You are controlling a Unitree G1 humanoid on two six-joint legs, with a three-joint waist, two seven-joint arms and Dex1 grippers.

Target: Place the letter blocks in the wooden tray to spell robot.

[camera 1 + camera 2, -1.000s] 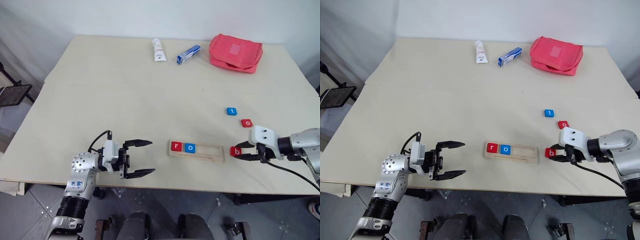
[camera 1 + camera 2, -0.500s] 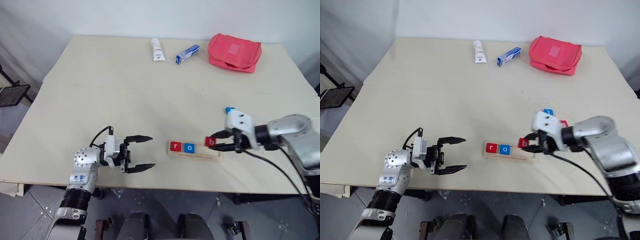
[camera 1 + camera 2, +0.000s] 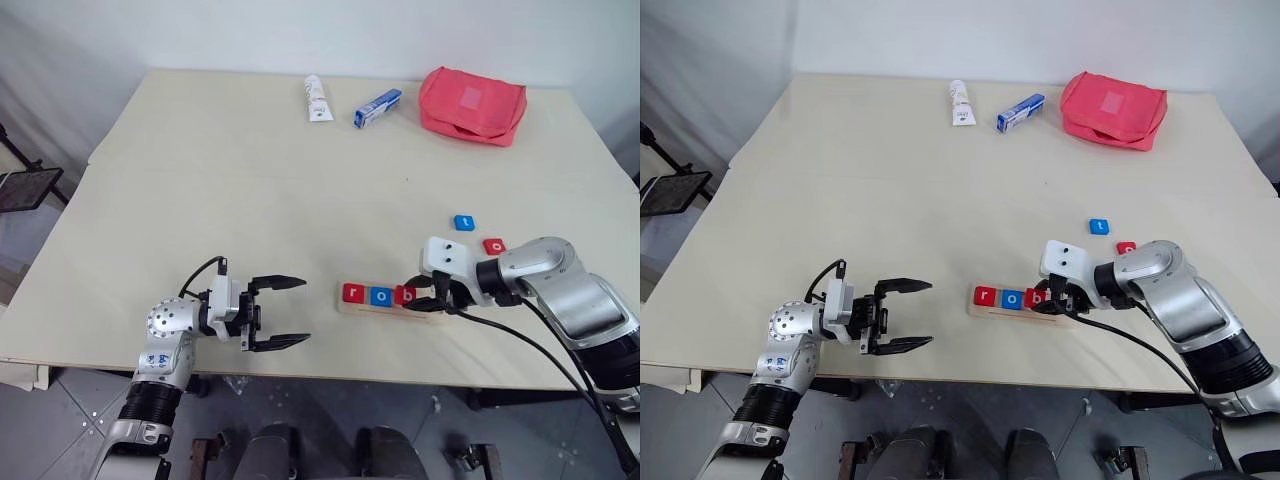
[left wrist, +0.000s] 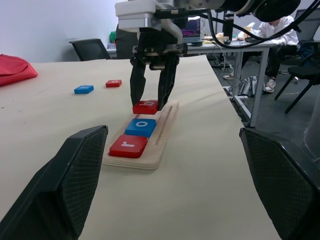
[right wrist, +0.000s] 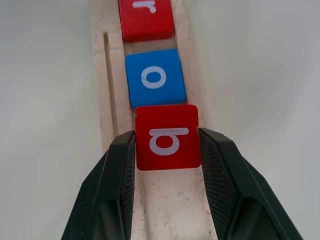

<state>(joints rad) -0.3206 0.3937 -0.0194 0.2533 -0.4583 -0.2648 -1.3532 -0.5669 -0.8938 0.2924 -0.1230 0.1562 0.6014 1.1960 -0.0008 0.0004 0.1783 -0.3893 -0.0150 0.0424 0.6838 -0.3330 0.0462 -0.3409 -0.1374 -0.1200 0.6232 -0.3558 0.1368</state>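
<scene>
The right gripper (image 5: 167, 145) pinches the red "b" tile (image 5: 167, 136) by its side edges, leaving the letter face free, and holds it over the wooden tray (image 3: 425, 312) just to the right of the blue "o" tile (image 5: 154, 77) and red "r" tile (image 5: 146, 17); whether it has seated is hard to judge. The left gripper (image 3: 278, 314) waits beside the tray, fingers wide apart and empty. The blue "t" tile (image 3: 464, 222) and red "o" tile (image 3: 494, 246) lie on the table (image 3: 250, 190).

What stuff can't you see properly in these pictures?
- The red b block: whether it rests in the wooden tray or hangs just above it; the right gripper covers its sides.
- Print on the white tube and the blue-and-white box: too small.
</scene>
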